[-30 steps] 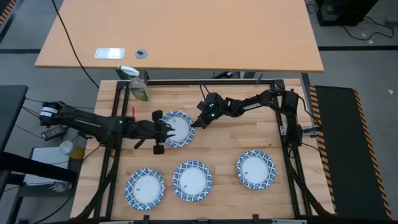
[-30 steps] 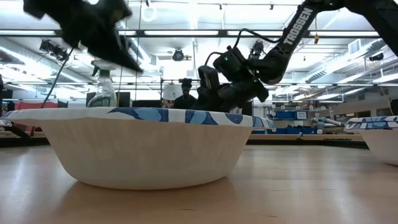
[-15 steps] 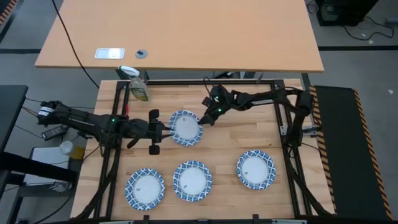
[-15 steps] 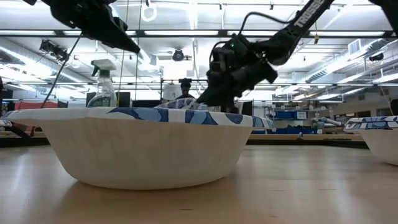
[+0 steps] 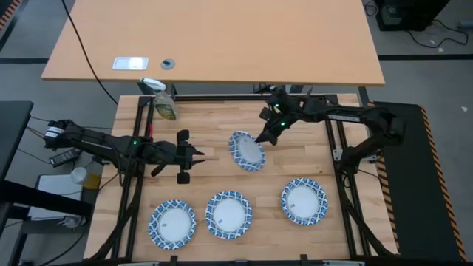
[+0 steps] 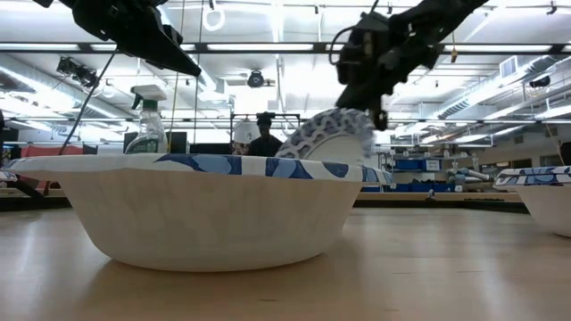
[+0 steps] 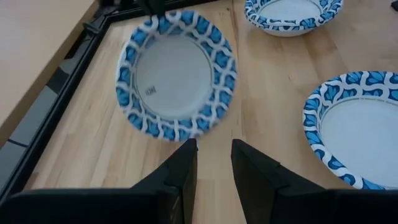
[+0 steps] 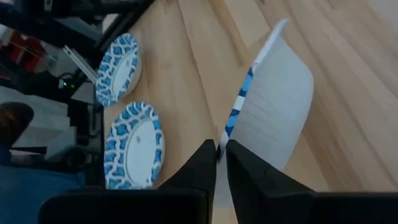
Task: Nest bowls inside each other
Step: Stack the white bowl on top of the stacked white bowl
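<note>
One blue-and-white rimmed bowl (image 5: 247, 151) hangs tilted above the table's middle, with my right gripper (image 5: 264, 137) shut on its rim. In the low view this bowl (image 6: 332, 135) hangs well above the tabletop. My left gripper (image 5: 198, 154) stands open to its left with nothing between its fingers (image 7: 185, 167); its wrist view looks into the lifted bowl (image 7: 176, 73). Three more bowls rest on their bases along the near edge: left (image 5: 172, 224), middle (image 5: 228, 214), right (image 5: 304, 200). My right gripper pinches the bowl's rim (image 8: 229, 132) between its two fingers (image 8: 206, 163), at the rim's far right part (image 5: 258, 140). The fingers slant down from the table's far right. The bowl hangs below them lifted clear, tipped steeply, its white underside (image 8: 277, 106) toward the wrist camera.
A green-and-white spray bottle (image 5: 164, 101) stands at the far left corner. A black frame (image 5: 334, 148) borders the wooden table. In the low view a bowl (image 6: 201, 209) fills the foreground and another (image 6: 546, 198) sits at the right.
My right gripper has risen and gone toward the table's right and far edges with the bowl by its rim. The bowl, which lay flat on the table, is now lifted clear and tipped steeply. My left gripper has moved only a little.
</note>
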Motion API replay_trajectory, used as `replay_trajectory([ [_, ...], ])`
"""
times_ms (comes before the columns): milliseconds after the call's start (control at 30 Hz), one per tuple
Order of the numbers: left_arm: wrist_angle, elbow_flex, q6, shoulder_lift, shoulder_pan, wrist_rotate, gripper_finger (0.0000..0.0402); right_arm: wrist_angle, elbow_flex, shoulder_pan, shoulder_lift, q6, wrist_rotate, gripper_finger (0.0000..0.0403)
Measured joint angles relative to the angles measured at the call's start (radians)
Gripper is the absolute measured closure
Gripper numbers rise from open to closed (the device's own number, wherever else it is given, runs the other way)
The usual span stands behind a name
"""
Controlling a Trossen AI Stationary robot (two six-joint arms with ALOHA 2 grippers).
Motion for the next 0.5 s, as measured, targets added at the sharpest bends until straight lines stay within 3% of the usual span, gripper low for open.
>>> replay_trajectory([
  [500,0.003,0.0,-0.011,0.0,0.0,0.0,0.0297,-0.312,0.001,0.001,-0.158,-0.043,0.053,0.0355],
])
